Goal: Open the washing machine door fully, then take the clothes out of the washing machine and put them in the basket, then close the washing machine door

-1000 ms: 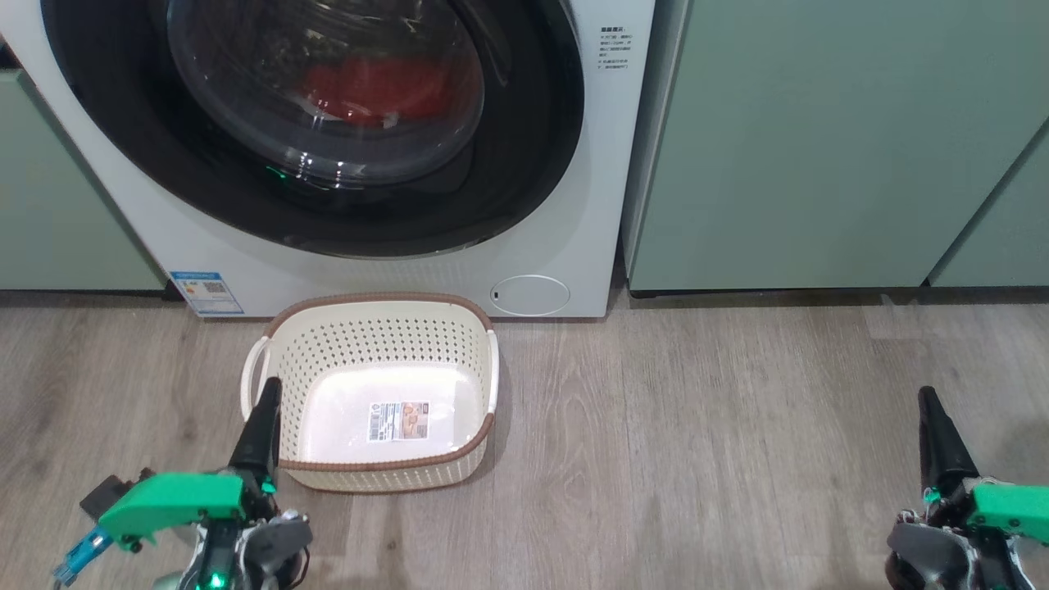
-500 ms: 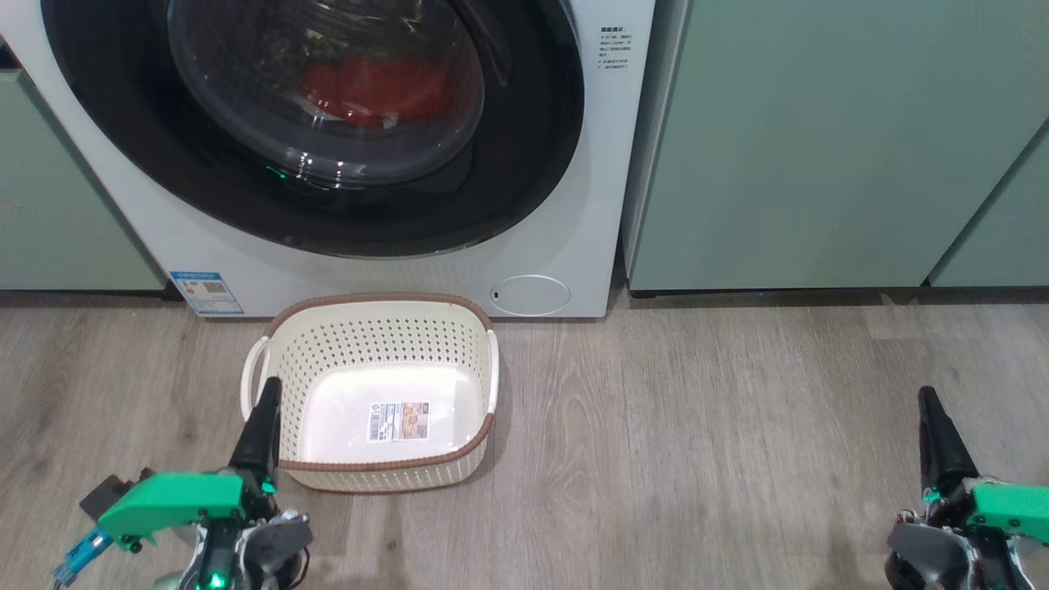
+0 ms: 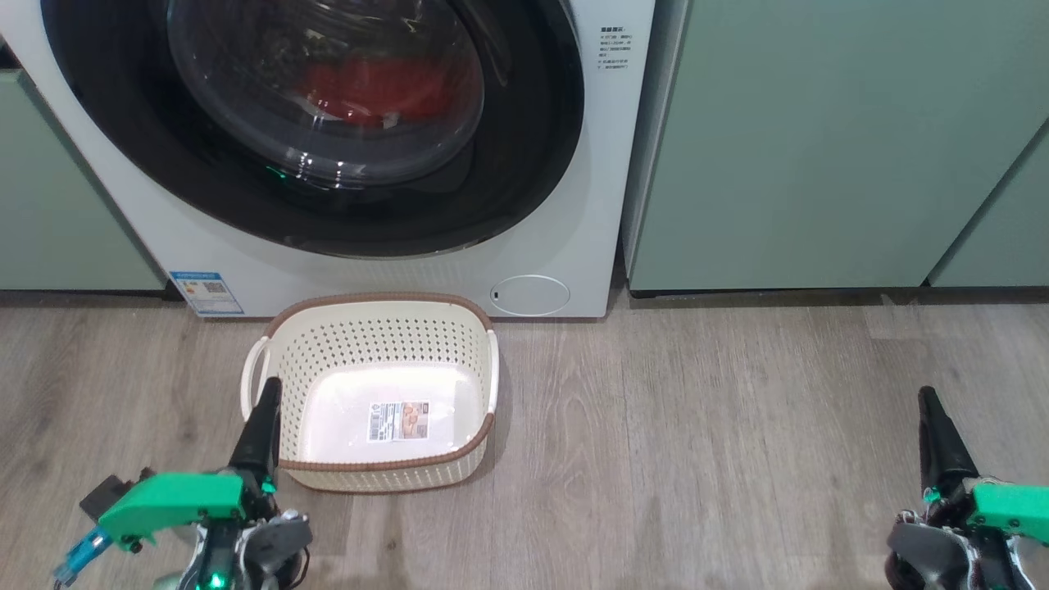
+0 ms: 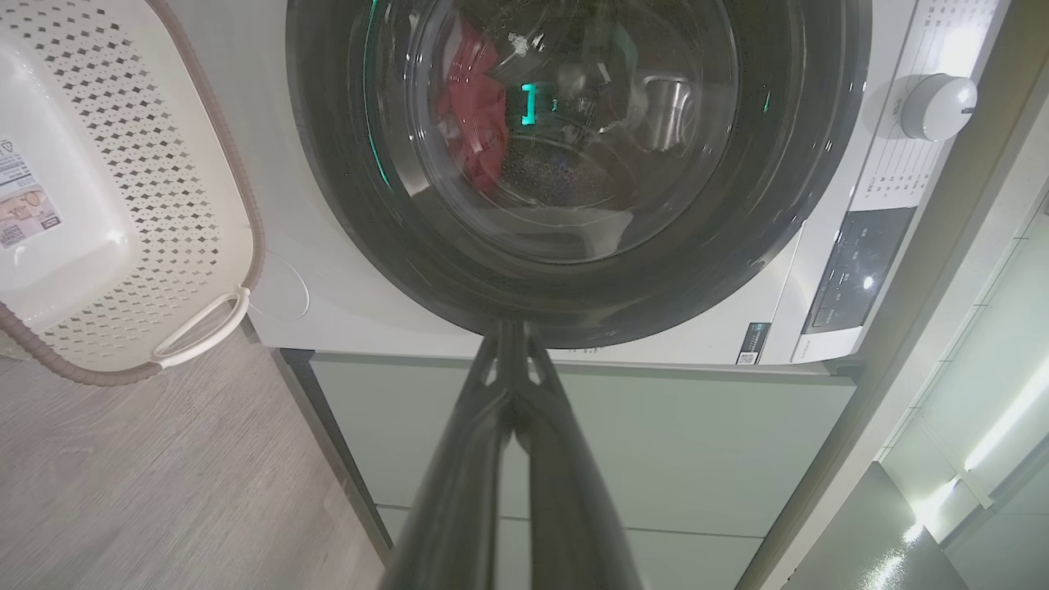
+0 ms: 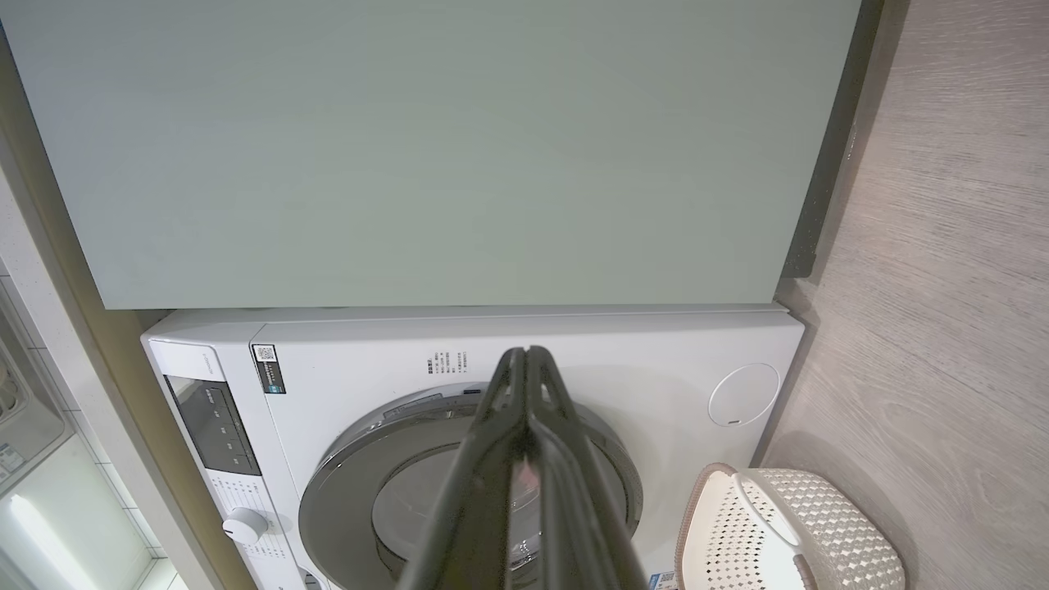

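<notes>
Left claw [image 3: 268,392] lower left and right claw [image 3: 927,399] lower right hang pinched together, empty; washing machine door [image 3: 529,164], upper left, sits closed over the clothes [image 3: 369,86]; opening comes first, I reckon; I must hook its rim.

Pale green cabinets [image 3: 819,139] meet a grey, seemingly wood-plank floor [image 3: 697,459].

1. Blue label [image 3: 206,292] sat below-left of the washing machine door [image 3: 320,106]. It had a QR code, wording too tiny to read.
2. Small print block [image 3: 614,49] right of that door was unreadable too.
3. Printed label [image 3: 399,421] inside the basket [image 3: 385,340], below the door, was just blur.
</notes>
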{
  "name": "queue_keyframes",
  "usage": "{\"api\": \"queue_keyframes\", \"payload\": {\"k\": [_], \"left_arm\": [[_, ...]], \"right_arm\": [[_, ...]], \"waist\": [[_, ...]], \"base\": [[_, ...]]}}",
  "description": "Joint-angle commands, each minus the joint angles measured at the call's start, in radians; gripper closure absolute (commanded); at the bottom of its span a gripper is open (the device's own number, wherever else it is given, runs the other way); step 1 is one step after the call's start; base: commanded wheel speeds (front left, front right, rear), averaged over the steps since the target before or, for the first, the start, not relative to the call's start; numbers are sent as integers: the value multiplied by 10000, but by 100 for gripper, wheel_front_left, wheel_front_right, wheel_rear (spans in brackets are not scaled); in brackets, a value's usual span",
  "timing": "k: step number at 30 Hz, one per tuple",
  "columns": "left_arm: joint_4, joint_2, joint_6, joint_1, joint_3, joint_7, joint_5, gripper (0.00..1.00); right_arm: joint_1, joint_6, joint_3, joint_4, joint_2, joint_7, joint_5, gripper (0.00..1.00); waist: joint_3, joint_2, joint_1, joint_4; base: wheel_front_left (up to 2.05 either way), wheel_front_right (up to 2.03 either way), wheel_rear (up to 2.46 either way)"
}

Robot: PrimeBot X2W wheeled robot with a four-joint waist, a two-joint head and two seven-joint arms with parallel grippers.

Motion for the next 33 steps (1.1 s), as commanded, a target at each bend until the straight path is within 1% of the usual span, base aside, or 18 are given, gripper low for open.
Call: {"api": "queue_keyframes", "payload": {"k": [1,33], "left_arm": [[-349,54,7,-525,285,58,-43,100],[-349,54,7,-525,285,58,-43,100]], "right_arm": [[-459,-6,200,-411,-50,56,63,100],[-459,-6,200,-411,-50,56,63,100]], "waist": [[0,0,0,0],[0,0,0,0]], "base": [[0,0,0],[0,0,0]]}}
